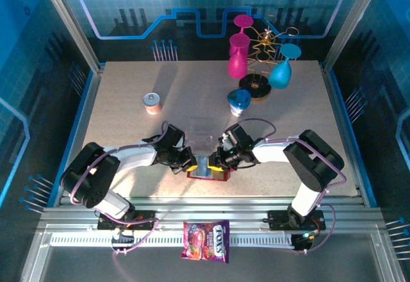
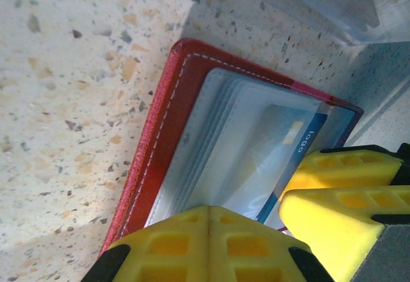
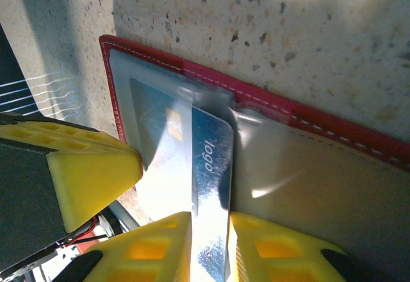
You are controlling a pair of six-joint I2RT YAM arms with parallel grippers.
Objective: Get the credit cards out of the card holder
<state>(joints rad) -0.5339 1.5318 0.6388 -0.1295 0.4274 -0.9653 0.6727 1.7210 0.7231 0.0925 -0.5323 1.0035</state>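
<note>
The dark red card holder [image 1: 221,175] lies open near the table's front edge, its greyish clear pockets up [image 2: 218,134] [image 3: 307,179]. A dark blue credit card [image 3: 214,160] marked "logo" sticks partway out of a pocket, and my right gripper [image 3: 210,221] is closing on its free end. The same card [image 2: 291,150] lies under clear plastic in the left wrist view. My left gripper [image 2: 208,208] is shut, its yellow tips together on the holder's left pockets. In the top view the left gripper [image 1: 186,161] and the right gripper [image 1: 219,160] meet over the holder.
A transparent acrylic tray [image 1: 202,134] sits just behind the holder. Farther back stand a small can [image 1: 152,102], a blue cup [image 1: 238,101] and a wire stand [image 1: 259,70] with pink and teal glasses. A candy bag [image 1: 206,240] lies on the front rail.
</note>
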